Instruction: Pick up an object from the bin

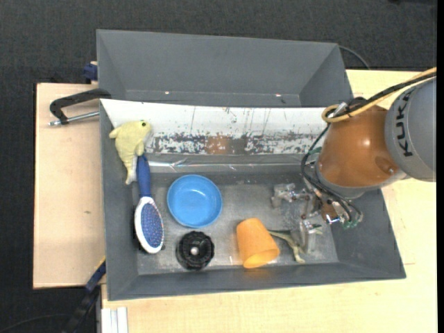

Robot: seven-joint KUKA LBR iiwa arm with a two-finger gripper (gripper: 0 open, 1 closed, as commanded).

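My gripper (pixel 297 212) is low in the bin's right part, open, with nothing seen between its fingers. Just below and left of it, a thin olive-tan thing (pixel 290 244) lies on the floor by the front wall, partly under the gripper. An orange cup (pixel 255 243) lies on its side to the left of that, a short gap from the gripper.
A blue bowl (pixel 195 200) sits mid-bin, a black round cap (pixel 194 249) in front of it. A blue-handled brush (pixel 146 215) lies along the left wall, with a yellow plush toy (pixel 130 143) at the back left corner.
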